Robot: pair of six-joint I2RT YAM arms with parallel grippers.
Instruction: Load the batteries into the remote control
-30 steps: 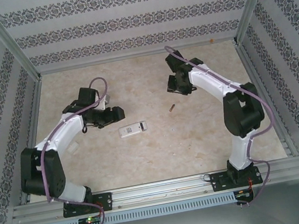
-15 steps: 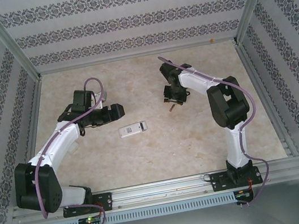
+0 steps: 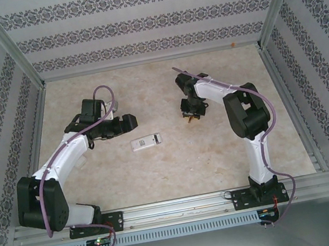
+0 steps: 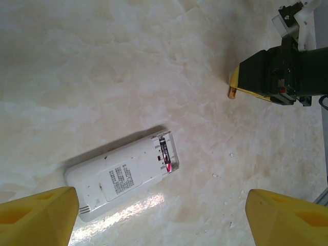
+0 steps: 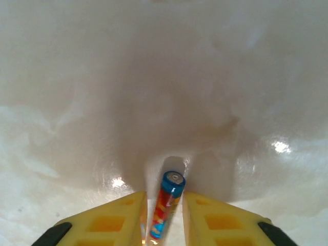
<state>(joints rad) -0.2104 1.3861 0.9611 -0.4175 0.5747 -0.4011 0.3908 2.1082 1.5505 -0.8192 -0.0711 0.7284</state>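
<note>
The table (image 3: 160, 174), a pale marbled slab, carried little, and everything on it is best placed from the remote (image 3: 146, 142). The left arm (image 3: 62, 156) reached in from the near left of the remote. The right arm (image 3: 229, 96) bent down over a spot to the remote's far right, well apart from it.

Seen from the left wrist, the remote lay flat on its face, back up and cover off. That left the battery bay (image 4: 165, 154), at the end toward the right arm, open to be filled.

The left gripper (image 3: 125, 123) hung above the table just past the remote's left end, its yellow fingers (image 4: 38, 218) spread wide and holding nothing. It seemed placed there to steady the remote's body when a battery gets pressed in.

The right gripper (image 5: 164, 200) was down at the tabletop to the right of the remote. Its fingers (image 5: 118, 215) were closing in on the two sides of a battery (image 5: 166, 205), apparently about to pinch it across its middle. That hold would leave an end free to lead into the bay.

One loaded battery (image 4: 164, 152), dark with a red end, already sat in the bay. There seemed to be room beside it, so the job looked partly done.
</note>
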